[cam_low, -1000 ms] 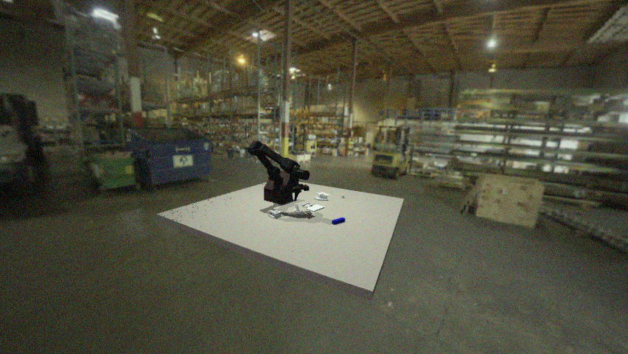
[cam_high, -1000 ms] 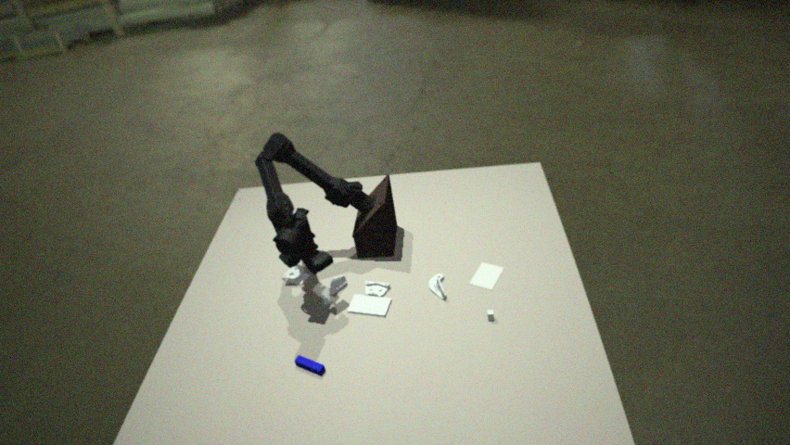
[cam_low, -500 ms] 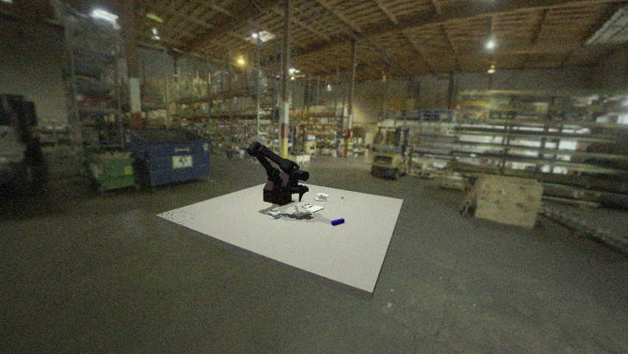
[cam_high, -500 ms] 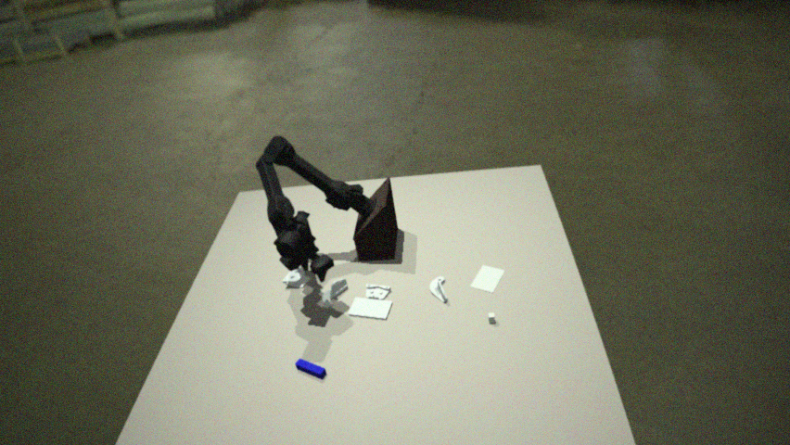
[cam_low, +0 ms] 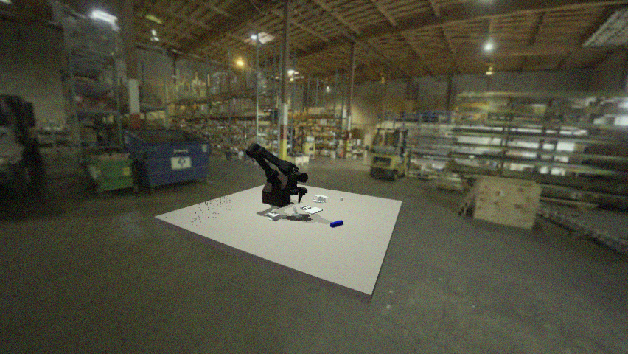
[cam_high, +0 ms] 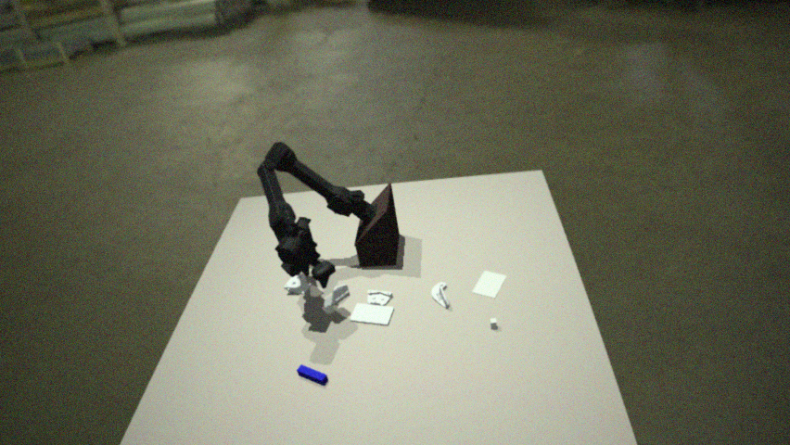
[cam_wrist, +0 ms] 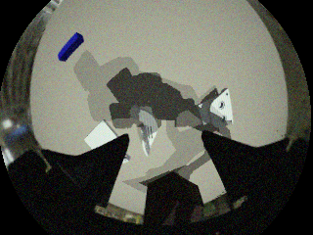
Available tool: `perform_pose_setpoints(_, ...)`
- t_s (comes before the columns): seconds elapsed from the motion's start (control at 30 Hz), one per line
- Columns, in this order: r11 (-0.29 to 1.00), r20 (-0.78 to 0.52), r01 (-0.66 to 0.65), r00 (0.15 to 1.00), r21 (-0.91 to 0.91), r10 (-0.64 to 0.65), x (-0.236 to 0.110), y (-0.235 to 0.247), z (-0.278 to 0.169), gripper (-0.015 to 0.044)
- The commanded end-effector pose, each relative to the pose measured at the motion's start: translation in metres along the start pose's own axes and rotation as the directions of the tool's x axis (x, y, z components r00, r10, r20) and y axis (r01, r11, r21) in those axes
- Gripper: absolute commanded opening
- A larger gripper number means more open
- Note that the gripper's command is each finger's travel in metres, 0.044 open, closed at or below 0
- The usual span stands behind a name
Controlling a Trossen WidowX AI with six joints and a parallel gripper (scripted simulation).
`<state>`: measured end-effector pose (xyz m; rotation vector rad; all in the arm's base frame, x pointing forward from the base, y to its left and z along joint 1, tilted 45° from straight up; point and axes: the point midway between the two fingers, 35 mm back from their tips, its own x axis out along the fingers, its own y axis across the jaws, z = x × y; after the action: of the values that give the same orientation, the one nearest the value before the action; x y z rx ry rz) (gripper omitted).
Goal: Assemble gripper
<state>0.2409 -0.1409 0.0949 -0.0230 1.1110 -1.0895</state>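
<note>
My gripper (cam_high: pixel 312 279) (cam_wrist: pixel 165 136) is open and empty, above the table. A grey-white jaw (cam_high: pixel 337 296) (cam_wrist: pixel 147 131) lies below it, partly in arm shadow. A white three-cornered piece with holes (cam_high: pixel 294 285) (cam_wrist: pixel 223 106) lies on the other side of the gripper, partly shaded. Another white piece with small round features (cam_high: pixel 379 298) lies behind a white plate (cam_high: pixel 372 313) (cam_wrist: pixel 100 139). I cannot tell which of these two pieces is the gripper base and which the housing plate. The second jaw (cam_high: pixel 439 295), white and curved, lies farther right, apart from both pieces.
A blue bar (cam_high: pixel 312 375) (cam_low: pixel 336 223) (cam_wrist: pixel 70 47) lies toward the front of the table (cam_high: pixel 441 392). A second flat white plate (cam_high: pixel 490 283) and a small white cube (cam_high: pixel 493 324) lie at the right. The dark arm mount (cam_high: pixel 378 243) stands behind the parts.
</note>
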Motion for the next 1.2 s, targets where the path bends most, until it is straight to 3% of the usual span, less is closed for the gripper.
perform_pose_setpoints(0.0, 1.0, 0.0, 0.0, 1.0, 0.0, 0.0, 0.0, 0.0, 0.0, 0.044)
perform_pose_setpoints(0.27, 1.0, 0.0, 0.0, 1.0, 0.0, 0.0, 0.0, 0.0, 0.0, 0.044)
perform_pose_setpoints(0.83, 1.0, 0.0, 0.0, 1.0, 0.0, 0.0, 0.0, 0.0, 0.0, 0.0)
perform_pose_setpoints(1.17, 1.0, 0.0, 0.0, 1.0, 0.0, 0.0, 0.0, 0.0, 0.0, 0.0)
